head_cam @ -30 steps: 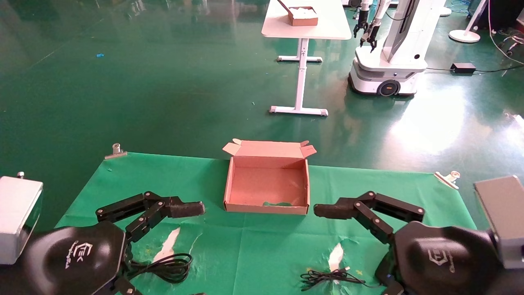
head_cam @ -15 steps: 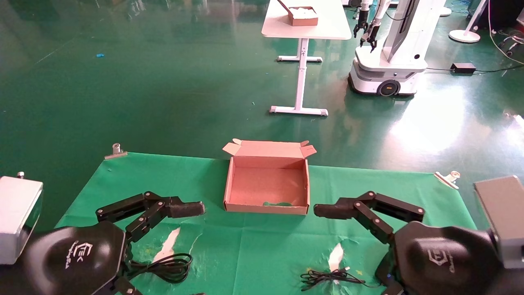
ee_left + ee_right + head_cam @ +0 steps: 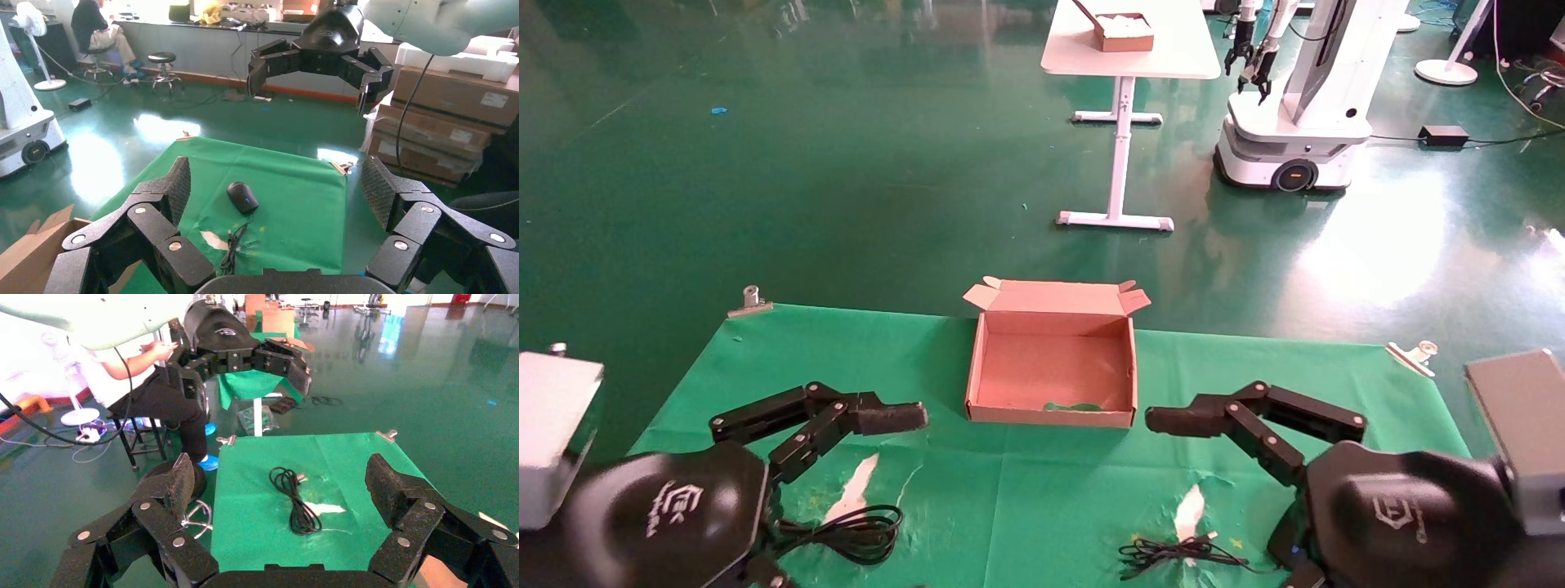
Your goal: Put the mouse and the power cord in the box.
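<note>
Green cloth (image 3: 1026, 498) covered the table, and the box (image 3: 1050, 377) sat open at its far middle, lid back. Left gripper (image 3: 278, 193) hovered near-left of the box, jaws spread wide and empty; right gripper (image 3: 278, 481) mirrored it on the near right, also wide open. Power cord (image 3: 858, 532) lay coiled at the near left edge. Mouse (image 3: 243, 196) rested on the cloth at the near right, cable (image 3: 1173, 554) trailing beside it.

Open box (image 3: 1050, 371), mouse (image 3: 243, 197), cord (image 3: 295, 498) outside
</note>
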{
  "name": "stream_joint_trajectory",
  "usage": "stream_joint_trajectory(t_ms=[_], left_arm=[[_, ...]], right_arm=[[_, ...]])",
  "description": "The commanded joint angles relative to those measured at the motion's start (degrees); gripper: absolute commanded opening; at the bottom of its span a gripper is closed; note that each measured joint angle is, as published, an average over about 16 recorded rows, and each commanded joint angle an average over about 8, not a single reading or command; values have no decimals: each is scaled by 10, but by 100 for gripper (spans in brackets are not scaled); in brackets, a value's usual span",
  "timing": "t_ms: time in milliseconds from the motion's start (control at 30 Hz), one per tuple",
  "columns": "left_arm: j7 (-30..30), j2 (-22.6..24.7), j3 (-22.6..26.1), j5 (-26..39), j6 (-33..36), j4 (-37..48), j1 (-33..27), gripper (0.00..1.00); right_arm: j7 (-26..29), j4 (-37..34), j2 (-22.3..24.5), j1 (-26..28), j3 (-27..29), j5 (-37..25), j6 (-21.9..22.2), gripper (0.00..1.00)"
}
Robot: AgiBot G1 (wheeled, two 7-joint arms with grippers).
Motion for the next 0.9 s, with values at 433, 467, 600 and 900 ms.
stream_joint_trajectory(t_ms=[433, 467, 600, 900], left_arm=[[-110, 43, 159, 420, -14, -28, -131, 100], [-119, 50, 168, 447, -17, -28, -139, 100], [-147, 69, 192, 519, -21, -29, -161, 100], [-149, 89, 208, 569, -33, -17, -172, 100]], right_arm=[[27, 29, 3, 39, -86, -246, 44, 100], [32, 31, -2, 45, -91, -264, 46, 100], [45, 35, -17, 58, -102, -301, 52, 100], [45, 26, -24, 62, -104, -311, 51, 100]])
